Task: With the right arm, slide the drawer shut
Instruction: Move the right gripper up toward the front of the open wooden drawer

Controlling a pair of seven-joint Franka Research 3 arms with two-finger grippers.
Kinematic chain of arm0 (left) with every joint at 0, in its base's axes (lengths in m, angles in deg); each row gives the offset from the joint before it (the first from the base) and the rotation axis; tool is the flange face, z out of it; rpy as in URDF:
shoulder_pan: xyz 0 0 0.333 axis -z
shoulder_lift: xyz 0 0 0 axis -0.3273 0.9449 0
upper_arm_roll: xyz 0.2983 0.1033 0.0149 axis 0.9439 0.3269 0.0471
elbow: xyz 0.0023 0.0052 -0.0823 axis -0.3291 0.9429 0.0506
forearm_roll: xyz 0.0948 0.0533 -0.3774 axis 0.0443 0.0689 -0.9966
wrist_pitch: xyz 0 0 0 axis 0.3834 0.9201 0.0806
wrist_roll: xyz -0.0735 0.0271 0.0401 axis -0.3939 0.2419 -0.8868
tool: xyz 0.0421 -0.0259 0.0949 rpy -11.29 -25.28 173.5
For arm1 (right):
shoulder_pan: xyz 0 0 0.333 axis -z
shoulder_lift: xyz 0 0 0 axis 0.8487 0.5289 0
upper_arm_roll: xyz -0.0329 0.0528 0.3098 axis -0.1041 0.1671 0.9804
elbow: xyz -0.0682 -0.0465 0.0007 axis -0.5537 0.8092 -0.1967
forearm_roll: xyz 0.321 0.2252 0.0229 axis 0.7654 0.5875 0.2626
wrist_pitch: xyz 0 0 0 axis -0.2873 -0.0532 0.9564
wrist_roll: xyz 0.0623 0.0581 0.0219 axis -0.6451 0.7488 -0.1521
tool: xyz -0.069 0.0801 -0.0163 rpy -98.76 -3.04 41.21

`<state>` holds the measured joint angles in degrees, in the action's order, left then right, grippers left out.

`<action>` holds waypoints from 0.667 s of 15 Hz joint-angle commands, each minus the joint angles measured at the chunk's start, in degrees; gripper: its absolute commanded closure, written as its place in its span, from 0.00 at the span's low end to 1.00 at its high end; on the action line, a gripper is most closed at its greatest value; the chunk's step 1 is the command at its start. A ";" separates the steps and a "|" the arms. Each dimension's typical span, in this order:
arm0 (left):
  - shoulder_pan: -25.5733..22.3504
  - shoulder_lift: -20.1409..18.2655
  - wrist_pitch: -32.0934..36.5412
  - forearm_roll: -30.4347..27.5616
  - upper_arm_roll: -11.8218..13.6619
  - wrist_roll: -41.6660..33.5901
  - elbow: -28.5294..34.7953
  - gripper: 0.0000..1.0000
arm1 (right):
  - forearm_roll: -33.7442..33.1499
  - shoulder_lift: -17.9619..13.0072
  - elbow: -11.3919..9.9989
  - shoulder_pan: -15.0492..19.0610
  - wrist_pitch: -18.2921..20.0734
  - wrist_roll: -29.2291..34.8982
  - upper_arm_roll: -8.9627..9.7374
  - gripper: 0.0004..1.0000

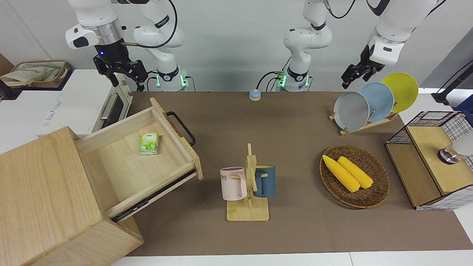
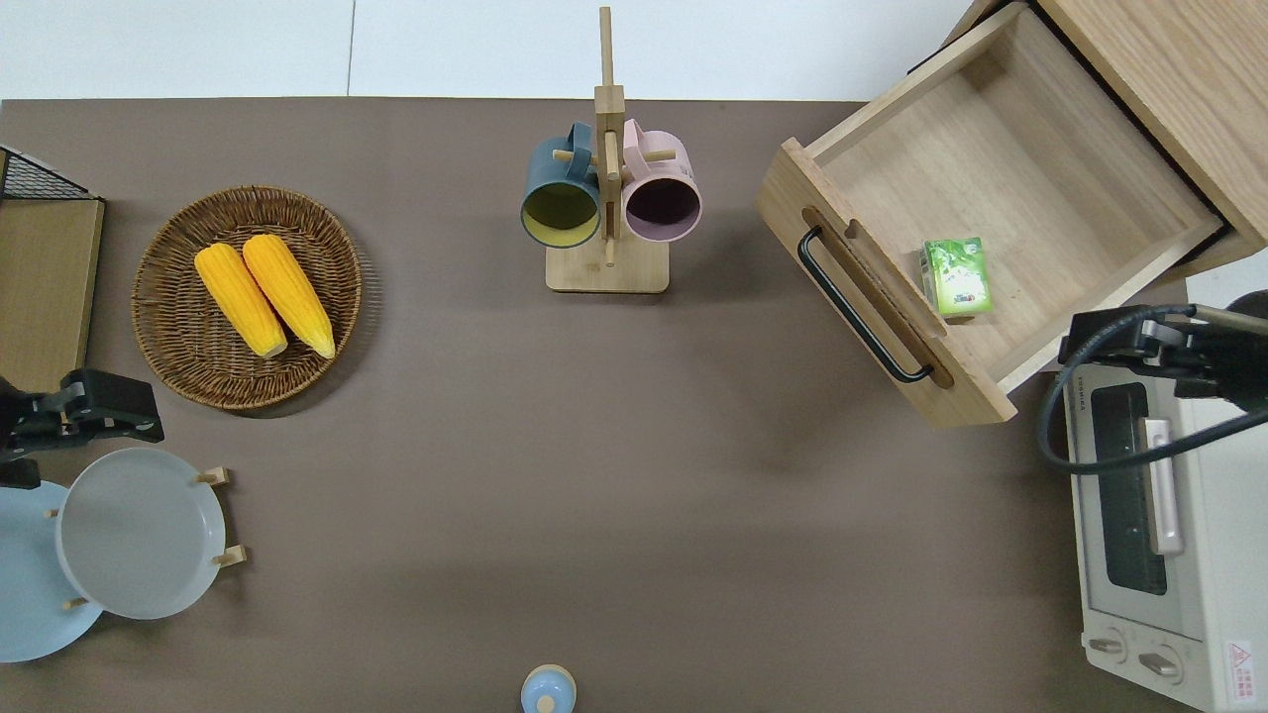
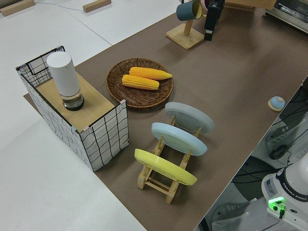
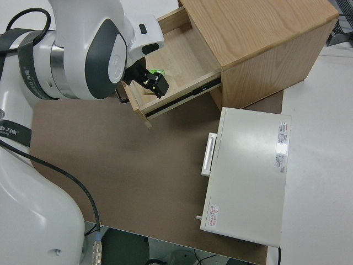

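Observation:
The drawer (image 1: 122, 162) is pulled far out of the large pale wooden box (image 1: 40, 192) at the right arm's end of the table. Its black bar handle (image 1: 181, 127) faces the middle of the table. A green packet (image 1: 149, 143) lies inside it. My right gripper (image 1: 123, 79) hangs open and empty in the air. The overhead view shows the right gripper (image 2: 1114, 342) over the toaster oven's edge, beside the drawer's (image 2: 1030, 178) corner nearest the robots, touching nothing. The left arm is parked, its gripper (image 1: 349, 77) up in the air.
A white toaster oven (image 2: 1149, 515) stands beside the drawer, nearer to the robots. Mid-table is a mug rack (image 1: 248, 184) with two mugs. Toward the left arm's end are a basket (image 1: 373, 195) with two corn cobs, a plate rack (image 1: 369, 103) and a wire-grid box (image 1: 428, 162).

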<state>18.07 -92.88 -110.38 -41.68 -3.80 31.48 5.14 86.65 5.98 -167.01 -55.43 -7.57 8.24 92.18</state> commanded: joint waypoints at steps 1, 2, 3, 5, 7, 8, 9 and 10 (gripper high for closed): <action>0.24 -0.49 0.12 -0.21 0.29 -0.56 -0.02 0.01 | -1.31 -0.43 -0.23 0.09 0.52 -1.06 0.60 0.01; 0.24 -0.49 0.12 -0.21 0.29 -0.56 -0.02 0.01 | -1.31 -0.43 -0.23 0.09 0.69 -1.06 0.60 0.01; 0.24 -0.49 0.12 -0.21 0.29 -0.56 -0.02 0.01 | -1.31 -0.43 -0.23 0.09 0.87 -1.06 0.60 0.01; 0.24 -0.49 0.12 -0.21 0.29 -0.56 -0.02 0.01 | -1.22 -0.43 -0.23 0.09 0.96 -0.97 0.52 0.03; 0.24 -0.49 0.12 -0.21 0.29 -0.56 -0.02 0.01 | -1.13 -0.43 -0.23 0.09 1.74 -0.97 0.43 0.18; 0.24 -0.49 0.12 -0.21 0.20 -0.56 -0.02 0.01 | -1.13 -0.43 -0.23 0.09 1.75 -0.71 0.43 0.32; 0.24 -0.49 0.12 -0.21 0.29 -0.56 -0.02 0.01 | -1.05 -0.43 -0.23 0.09 2.01 -0.36 0.51 0.48; 0.24 -0.49 0.12 -0.21 0.29 -0.56 -0.02 0.01 | -0.87 -0.43 -0.23 0.09 2.71 0.34 0.52 0.57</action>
<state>18.07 -92.88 -110.38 -41.68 -3.80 31.48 5.14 86.52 5.98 -167.01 -55.43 -6.40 8.22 92.55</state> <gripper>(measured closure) 0.004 0.181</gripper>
